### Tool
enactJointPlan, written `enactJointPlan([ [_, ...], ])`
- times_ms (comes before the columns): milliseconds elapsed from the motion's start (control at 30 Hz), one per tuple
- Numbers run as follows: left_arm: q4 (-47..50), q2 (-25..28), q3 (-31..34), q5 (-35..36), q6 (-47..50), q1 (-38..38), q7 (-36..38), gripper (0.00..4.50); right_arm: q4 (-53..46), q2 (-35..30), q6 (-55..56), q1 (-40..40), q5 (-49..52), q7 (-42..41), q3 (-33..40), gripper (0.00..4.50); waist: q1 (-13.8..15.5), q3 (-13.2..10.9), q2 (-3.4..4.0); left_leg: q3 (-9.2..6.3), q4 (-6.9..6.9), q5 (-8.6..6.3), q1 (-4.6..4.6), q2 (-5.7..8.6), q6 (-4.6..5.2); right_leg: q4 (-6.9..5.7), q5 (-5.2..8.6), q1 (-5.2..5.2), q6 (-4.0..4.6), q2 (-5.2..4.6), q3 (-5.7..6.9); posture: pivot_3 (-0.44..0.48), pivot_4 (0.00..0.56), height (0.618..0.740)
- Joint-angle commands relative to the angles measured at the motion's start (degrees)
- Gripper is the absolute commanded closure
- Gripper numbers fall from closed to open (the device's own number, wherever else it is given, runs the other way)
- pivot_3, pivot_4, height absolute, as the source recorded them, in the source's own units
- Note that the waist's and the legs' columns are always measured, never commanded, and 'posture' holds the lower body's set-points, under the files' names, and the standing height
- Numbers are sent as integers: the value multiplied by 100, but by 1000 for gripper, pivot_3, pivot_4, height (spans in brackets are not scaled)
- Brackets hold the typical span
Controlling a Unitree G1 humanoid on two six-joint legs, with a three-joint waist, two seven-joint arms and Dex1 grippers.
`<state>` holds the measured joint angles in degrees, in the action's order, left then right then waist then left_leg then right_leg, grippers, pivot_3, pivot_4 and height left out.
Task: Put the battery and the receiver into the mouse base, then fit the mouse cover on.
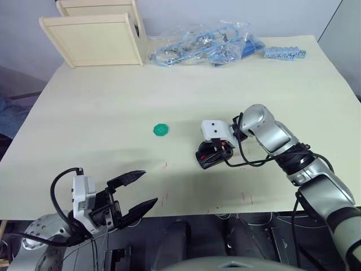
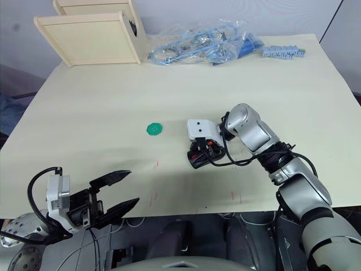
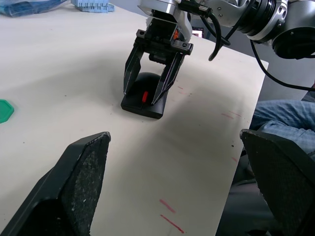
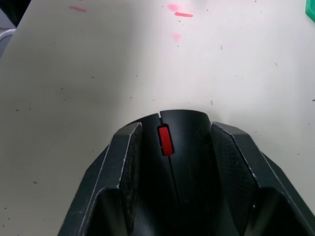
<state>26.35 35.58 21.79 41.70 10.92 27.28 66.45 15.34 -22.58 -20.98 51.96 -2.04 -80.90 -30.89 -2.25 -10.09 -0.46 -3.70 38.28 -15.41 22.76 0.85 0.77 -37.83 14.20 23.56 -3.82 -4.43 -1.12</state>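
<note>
While resting on the bench [image 1: 101, 107], mouse cover [image 4: 182, 142] sits fitted, right gripper [image 3: 150, 81] astride, fingers apart.
Glossy, hard, light, slippery: hold by its long sides; left gripper [image 1: 135, 195] spread, empty.

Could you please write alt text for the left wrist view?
The right claw straddles a black mouse with a red scroll wheel on a cream table. The open left claw is in the foreground, with a green disc at the edge.

You see a silver jointed right arm [image 1: 271, 135], white wrist blocks, looped black cables, black ribbed two-finger grippers, left gripper [image 1: 138, 192], right gripper [image 3: 152, 78].
</note>
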Motion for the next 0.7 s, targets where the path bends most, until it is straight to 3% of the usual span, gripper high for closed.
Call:
enactJointPlan([
  [33,161,-9,-5,13,-80,59,7,0,38,-32,57,-104,-63,-26,-91,2226,0,0,0,0,0,0,0,0,0,0,0,0,0,0,0,0,150,740],
  [400,154,-11,-36,-9,-91,57,-8,0,426,-11,440,-411,-17,6,-23,2226,20,11,-9,-1,0,0,-7,1,0,1,0,-5,0,-1,1,0,150,740],
  [467,145,-6,-39,-9,-90,44,-8,0,394,53,558,-443,232,-61,199,2226,22,12,-10,-1,0,0,-9,1,0,1,0,-11,0,-1,2,0,150,740],
  [567,138,-9,-23,-3,-100,40,-17,0,-33,88,253,-530,1188,-6,1205,2226,38,5,-9,-4,0,0,-6,0,0,4,0,-11,0,-1,3,0,150,740],
  [700,147,-22,-14,7,-119,61,-23,0,-487,-129,97,-936,1592,265,1760,2226,28,4,-7,-3,0,0,1,1,0,4,0,-4,-1,-3,1,0,150,740],
])
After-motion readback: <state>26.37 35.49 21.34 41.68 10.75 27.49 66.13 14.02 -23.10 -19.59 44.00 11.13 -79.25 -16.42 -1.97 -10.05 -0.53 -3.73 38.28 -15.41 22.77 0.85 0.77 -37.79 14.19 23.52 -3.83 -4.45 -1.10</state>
